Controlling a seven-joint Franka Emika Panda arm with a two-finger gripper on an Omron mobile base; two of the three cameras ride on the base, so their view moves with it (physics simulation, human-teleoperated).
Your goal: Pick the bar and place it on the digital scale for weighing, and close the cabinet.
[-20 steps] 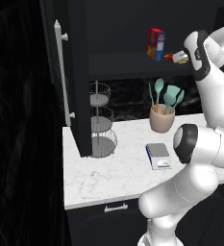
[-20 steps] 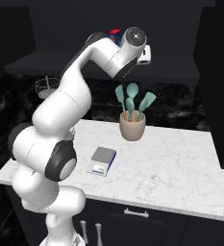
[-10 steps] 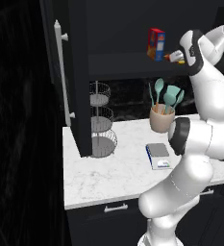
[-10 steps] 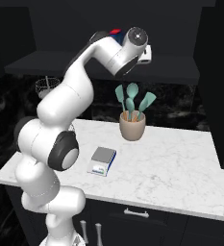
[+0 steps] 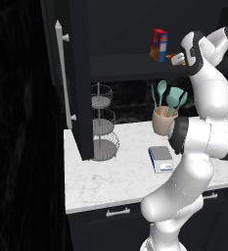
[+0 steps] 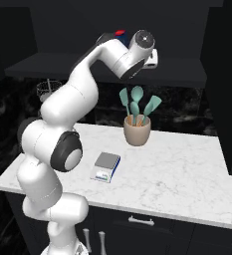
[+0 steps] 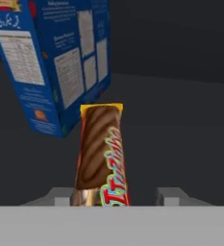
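Note:
The bar [image 7: 101,153], red and orange with a brown face, lies on the dark cabinet shelf next to the blue box. In the hand view its near end sits between my gripper's [image 7: 114,196] fingers. The left finger [image 7: 60,194] is at its edge and a small gap shows before the right one. From the left base view the gripper [image 5: 180,59] reaches into the open cabinet [image 5: 74,73] at the bar [image 5: 175,59]. The digital scale [image 5: 160,158] [image 6: 106,166] rests bare on the white counter below.
An upright red, blue and yellow box [image 5: 158,45] [image 7: 51,62] stands just left of the bar. A pot of teal utensils [image 5: 164,117] [image 6: 137,130] and a tiered wire basket [image 5: 103,122] stand on the counter. The open cabinet door juts out at left.
The upper arm has shifted slightly while the hand stays at the shelf by the bar. The bar, box and scale have not moved.

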